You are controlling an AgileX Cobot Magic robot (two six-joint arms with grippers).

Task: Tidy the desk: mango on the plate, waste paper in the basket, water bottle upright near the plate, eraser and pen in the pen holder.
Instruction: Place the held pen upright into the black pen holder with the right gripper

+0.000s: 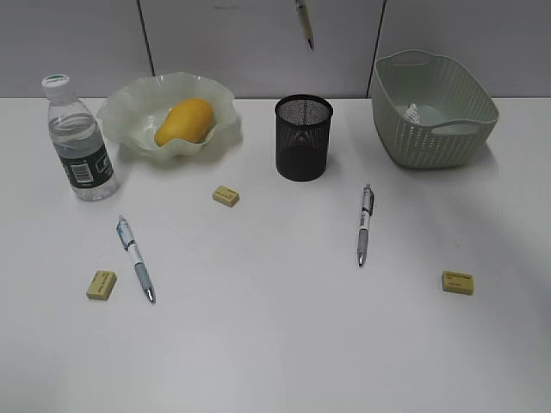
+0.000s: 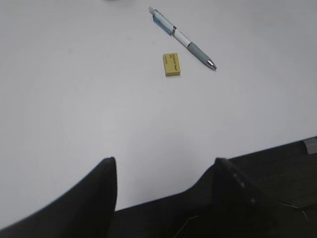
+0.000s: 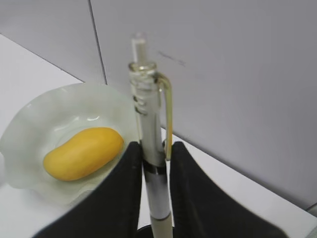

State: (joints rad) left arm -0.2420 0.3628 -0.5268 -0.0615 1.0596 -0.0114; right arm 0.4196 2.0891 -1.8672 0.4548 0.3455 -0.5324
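Desk [image 1: 284, 344], white and flat; grey wall panels [image 1: 258, 43].

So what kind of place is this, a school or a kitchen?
Most likely a desk set up for tidying practice, not a kitchen: a plain white desk against grey panels, holding a pen holder, loose pens and erasers.

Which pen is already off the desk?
The clear pen clamped upright in the right gripper; the other two pens lie flat.
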